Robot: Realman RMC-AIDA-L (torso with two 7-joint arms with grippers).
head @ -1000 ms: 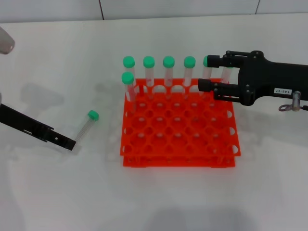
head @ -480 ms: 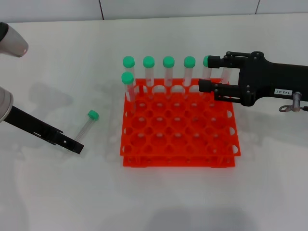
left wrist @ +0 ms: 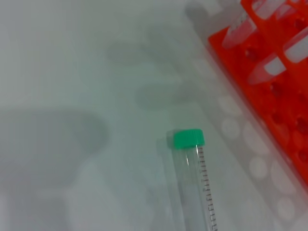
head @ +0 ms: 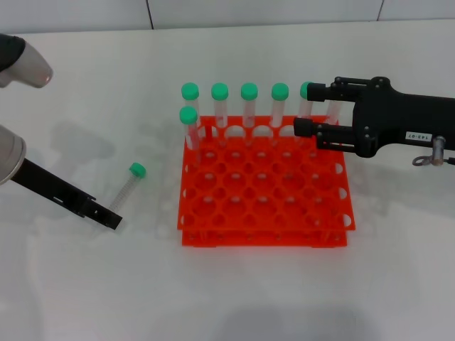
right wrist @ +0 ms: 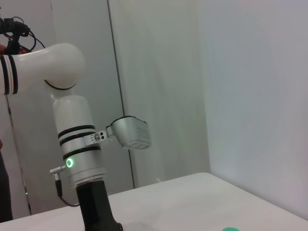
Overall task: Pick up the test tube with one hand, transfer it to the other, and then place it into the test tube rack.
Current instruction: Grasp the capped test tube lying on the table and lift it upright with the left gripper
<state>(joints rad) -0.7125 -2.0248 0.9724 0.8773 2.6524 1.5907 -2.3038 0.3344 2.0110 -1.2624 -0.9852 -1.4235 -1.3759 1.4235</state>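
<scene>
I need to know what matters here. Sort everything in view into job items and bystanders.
Job items: loose test tube lying on the table; test tube rack; left gripper beside the tube; right gripper over the rack's far corner.

Bystanders: seven capped tubes already standing in the rack; table.

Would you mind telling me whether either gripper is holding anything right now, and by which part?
Nothing is held. The test tube lies loose on the table, just beyond the left gripper. The right gripper hovers open over the test tube rack, gripping nothing.

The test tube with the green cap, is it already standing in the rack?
No, the test tube lies flat on the table, left of the rack.
</scene>
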